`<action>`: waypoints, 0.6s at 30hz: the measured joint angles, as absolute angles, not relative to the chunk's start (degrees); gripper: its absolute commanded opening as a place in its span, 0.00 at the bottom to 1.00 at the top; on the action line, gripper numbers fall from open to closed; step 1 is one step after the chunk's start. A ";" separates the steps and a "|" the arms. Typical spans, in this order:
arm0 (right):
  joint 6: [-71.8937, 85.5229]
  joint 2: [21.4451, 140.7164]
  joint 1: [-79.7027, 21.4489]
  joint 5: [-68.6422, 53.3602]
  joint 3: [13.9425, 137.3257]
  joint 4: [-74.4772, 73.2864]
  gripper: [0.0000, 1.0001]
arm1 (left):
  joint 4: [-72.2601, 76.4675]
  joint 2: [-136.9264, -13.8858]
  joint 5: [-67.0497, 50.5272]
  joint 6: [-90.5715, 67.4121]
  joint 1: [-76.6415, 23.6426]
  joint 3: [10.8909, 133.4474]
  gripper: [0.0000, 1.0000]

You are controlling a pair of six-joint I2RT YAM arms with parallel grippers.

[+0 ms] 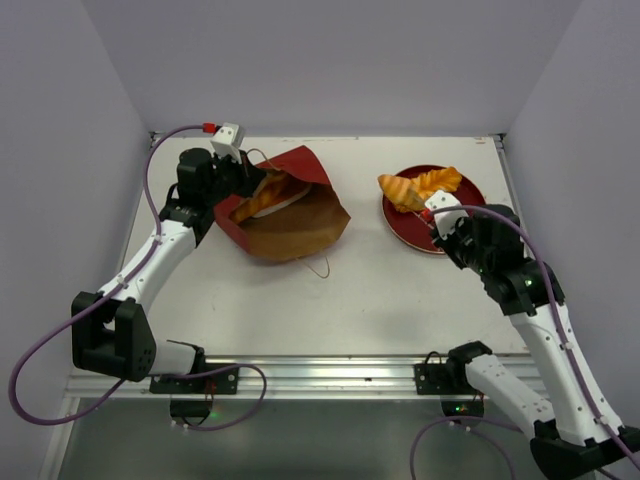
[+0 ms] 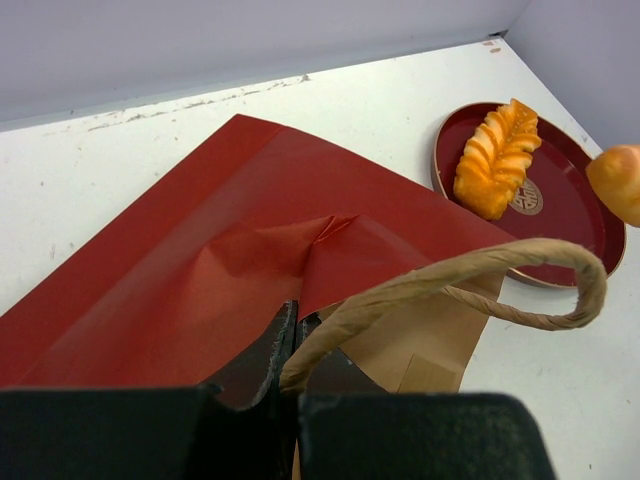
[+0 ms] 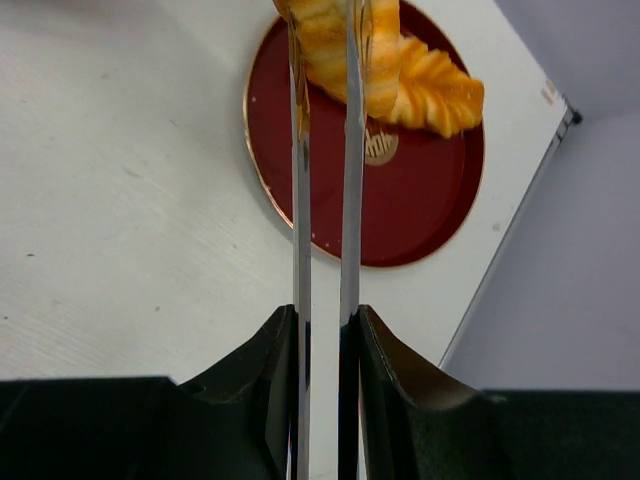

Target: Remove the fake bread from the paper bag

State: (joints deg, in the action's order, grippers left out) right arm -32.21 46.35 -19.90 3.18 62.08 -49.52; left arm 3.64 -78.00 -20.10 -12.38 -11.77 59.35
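The paper bag (image 1: 295, 215) lies on its side at the left, red outside, brown inside, its mouth facing the near edge of the table. That gripper (image 2: 292, 325) is shut on the bag's rim beside a tan loop handle (image 2: 470, 270). An orange pastry (image 1: 264, 193) shows inside the mouth. My right gripper (image 1: 441, 216) (image 3: 327, 312) is shut on thin metal tongs (image 3: 300, 180). The tongs pinch a golden pastry (image 3: 330, 40) (image 1: 399, 191) over the red plate (image 1: 455, 235). A braided pastry (image 1: 441, 180) (image 2: 497, 160) lies on the plate (image 2: 575, 215).
Grey walls close in the white table on three sides. A metal rail (image 1: 330, 375) runs along the near edge by the arm bases. A second bag handle (image 1: 318, 266) lies loose on the table in front of the bag.
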 measured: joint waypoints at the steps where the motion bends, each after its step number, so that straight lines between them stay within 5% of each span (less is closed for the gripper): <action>1: -31.83 46.54 -18.57 3.79 61.08 -49.12 0.00 | 3.64 -78.00 -20.10 -12.38 -11.77 59.35 0.00; 11: -29.52 60.29 6.13 2.44 52.64 -39.27 0.00 | 3.64 -77.97 -20.14 -12.38 -11.77 59.35 0.00; 18: -29.56 67.44 9.41 0.21 52.12 -31.64 0.00 | 3.64 -77.97 -20.25 -12.38 -11.77 59.35 0.00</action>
State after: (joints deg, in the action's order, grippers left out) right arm -29.56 67.44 9.41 0.21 52.12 -31.64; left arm 3.64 -77.97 -20.25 -12.38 -11.77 59.35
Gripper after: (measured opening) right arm 0.300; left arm 0.011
